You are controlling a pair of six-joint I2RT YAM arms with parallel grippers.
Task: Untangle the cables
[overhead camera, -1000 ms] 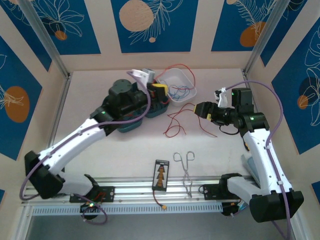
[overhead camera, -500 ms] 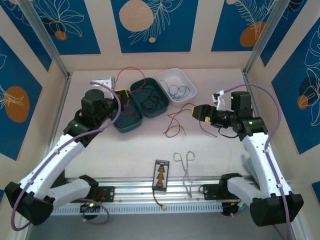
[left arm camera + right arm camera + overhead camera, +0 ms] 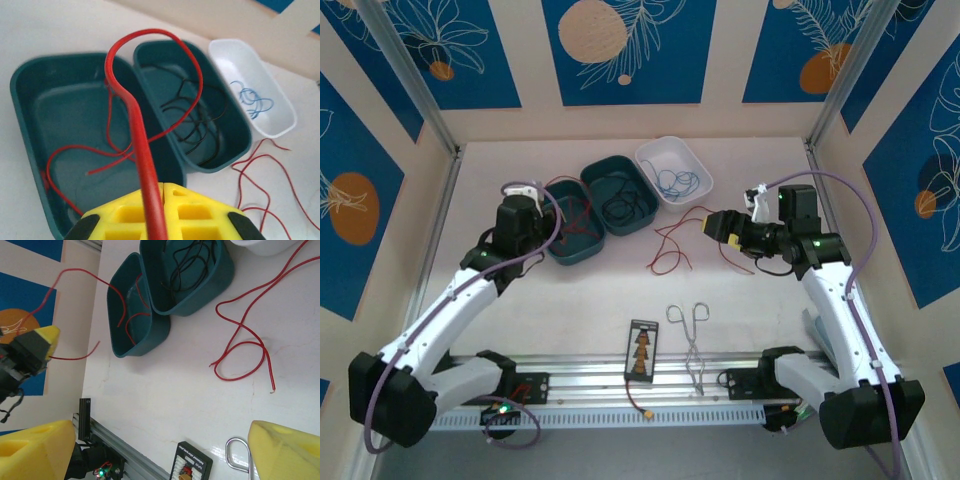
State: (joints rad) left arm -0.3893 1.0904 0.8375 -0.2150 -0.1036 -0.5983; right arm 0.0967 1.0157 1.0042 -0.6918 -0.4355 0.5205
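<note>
Moved since a second ago: left arm, drawn back to the left of the trays, so that both teal trays are now uncovered.

- Red cable (image 3: 145,150): clamped between the yellow pads of the left end effector (image 3: 162,200). It rises in a tall arch and drops into the left teal tray (image 3: 20,80), where more red strand lies in loops.
- Black cable (image 3: 192,125): coiled inside the right teal tray (image 3: 240,150), which touches the left one.
- Blue cable (image 3: 252,97): small bundle in the white tray (image 3: 285,115), just beside the right teal tray.
- Loose red cable (image 3: 670,245): sprawled on the surface (image 3: 590,300) between the trays and the right end effector (image 3: 712,222).
- Right end effector: jaws spread wide, holding nothing, hanging above the surface near the loose red cable.
- Forceps (image 3: 692,340) and small black board (image 3: 642,352): lying near the front rail, apart from every cable.
</note>
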